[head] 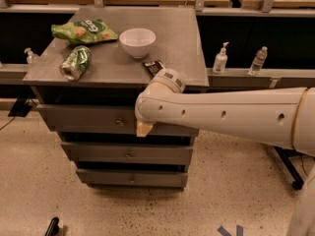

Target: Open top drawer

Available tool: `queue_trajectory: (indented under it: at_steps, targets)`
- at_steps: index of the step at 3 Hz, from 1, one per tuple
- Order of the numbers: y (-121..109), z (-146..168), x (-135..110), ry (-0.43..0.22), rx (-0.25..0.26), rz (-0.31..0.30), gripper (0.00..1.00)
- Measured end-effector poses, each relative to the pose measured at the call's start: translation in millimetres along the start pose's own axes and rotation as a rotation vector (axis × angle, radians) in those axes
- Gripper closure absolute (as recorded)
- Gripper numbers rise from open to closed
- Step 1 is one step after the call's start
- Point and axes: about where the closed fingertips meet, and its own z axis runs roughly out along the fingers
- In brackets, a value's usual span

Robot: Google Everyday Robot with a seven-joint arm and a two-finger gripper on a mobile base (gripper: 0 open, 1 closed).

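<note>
The white arm reaches in from the right, level along the grey desk's front edge. Its gripper hangs against the top drawer, just under that edge and right of the round knob; open or clamped, I cannot tell. A green snack bag with unreadable lettering lies near the back-left corner, a white bowl mid-desk and a green can by the left edge. The floor is speckled.

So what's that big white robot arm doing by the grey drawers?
The robot's white arm is reaching across to the top drawer. Its claw is at the drawer front, just right of the little round knob. A bowl, a can and a snack bag sit on the countertop.
</note>
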Motion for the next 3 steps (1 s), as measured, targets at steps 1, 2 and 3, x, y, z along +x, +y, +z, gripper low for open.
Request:
queue_trajectory:
  at_steps: [1, 2, 3]
  targets:
    - [0.3, 1.5, -8.5, -0.004, -0.055, -0.042, 0.21]
    - [6.6, 7.8, -19.4, -0.029, -0.120, -0.081, 0.21]
    - [17.8, 16.0, -28.7, -0.062, -0.188, -0.113, 0.30]
